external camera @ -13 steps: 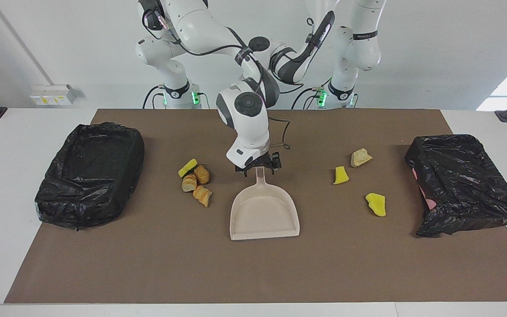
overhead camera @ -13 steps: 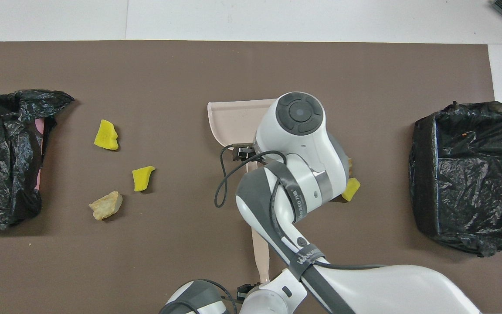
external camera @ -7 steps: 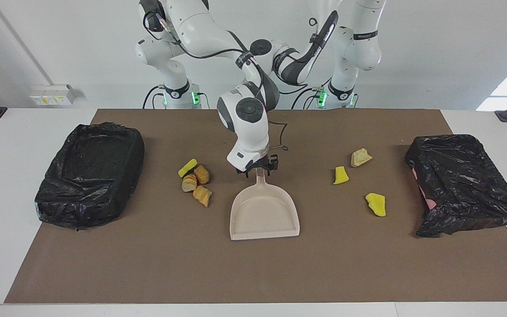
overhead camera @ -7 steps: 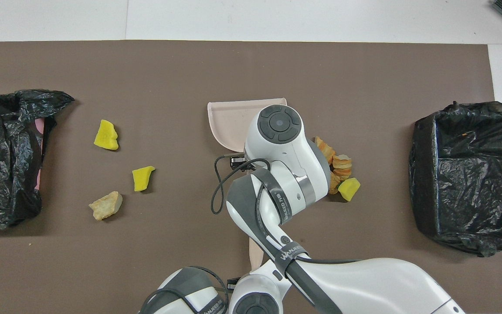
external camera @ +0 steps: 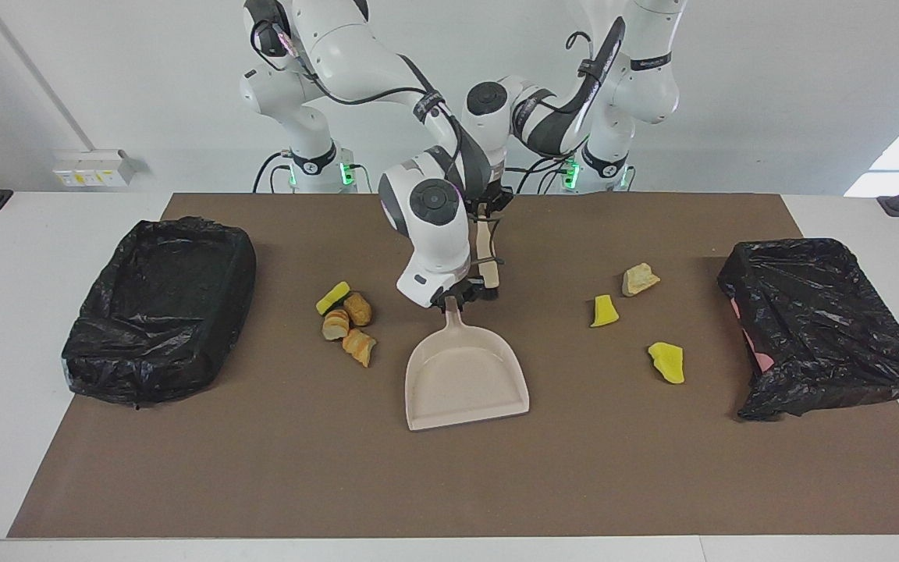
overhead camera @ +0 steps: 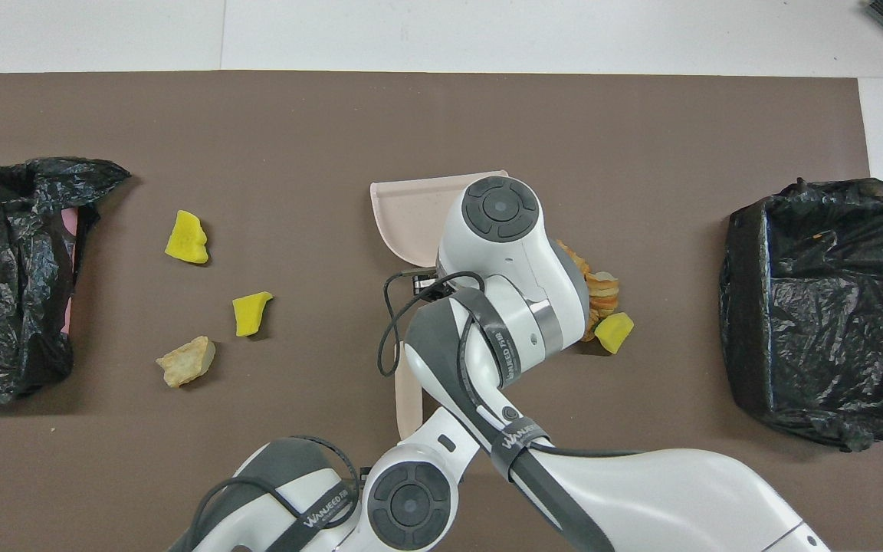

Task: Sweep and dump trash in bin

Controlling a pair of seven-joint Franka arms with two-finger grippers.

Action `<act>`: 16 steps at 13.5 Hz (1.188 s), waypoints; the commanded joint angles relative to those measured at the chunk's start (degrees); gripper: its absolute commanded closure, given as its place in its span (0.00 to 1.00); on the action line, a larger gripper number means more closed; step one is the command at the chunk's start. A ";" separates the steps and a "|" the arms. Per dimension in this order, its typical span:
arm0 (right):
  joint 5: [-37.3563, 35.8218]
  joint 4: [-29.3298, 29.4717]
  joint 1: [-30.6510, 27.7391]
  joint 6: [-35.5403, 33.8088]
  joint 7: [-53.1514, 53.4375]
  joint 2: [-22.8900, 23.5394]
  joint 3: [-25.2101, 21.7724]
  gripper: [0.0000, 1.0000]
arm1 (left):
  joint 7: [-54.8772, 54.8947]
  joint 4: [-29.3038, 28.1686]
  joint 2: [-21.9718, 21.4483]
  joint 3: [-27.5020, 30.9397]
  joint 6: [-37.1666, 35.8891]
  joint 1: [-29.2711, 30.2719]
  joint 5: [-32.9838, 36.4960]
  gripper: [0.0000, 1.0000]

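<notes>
Right gripper (external camera: 459,297) clamped on the dustpan (external camera: 467,378) handle's tip; left gripper (external camera: 485,204) pinched shut on a brush (external camera: 486,261).
Facing view: four trash lumps (external camera: 348,321) huddle beside the dustpan toward the right arm's end, and three trash lumps (external camera: 604,311) scatter toward the left arm's end. Overhead view: the right arm covers much of the dustpan; both groups lie on the mat (overhead camera: 441,115).

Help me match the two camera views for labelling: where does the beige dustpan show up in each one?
Facing view: the beige dustpan lies mid-table, its handle pointing toward the robots and into the right gripper.
Overhead view: the dustpan's pan shows just above centre, largely covered by the right arm.
Shared landmark: the cluster of bread-like pieces lies beside the dustpan, toward the right arm's end of the table.
</notes>
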 commanded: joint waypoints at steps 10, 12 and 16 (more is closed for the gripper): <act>-6.28 -6.77 -8.36 -13.31 -50.33 -13.87 0.22 1.00 | 0.18 5.70 -2.51 -0.44 -8.24 20.86 9.53 1.00; -8.57 -6.77 -4.42 -13.22 -50.43 -12.56 0.31 1.00 | 0.18 5.70 -2.25 -0.44 -8.95 25.59 11.82 1.00; -7.97 -6.77 0.25 -11.20 -49.90 -9.05 0.66 1.00 | 0.18 4.82 -3.21 -0.44 -18.60 32.73 13.76 1.00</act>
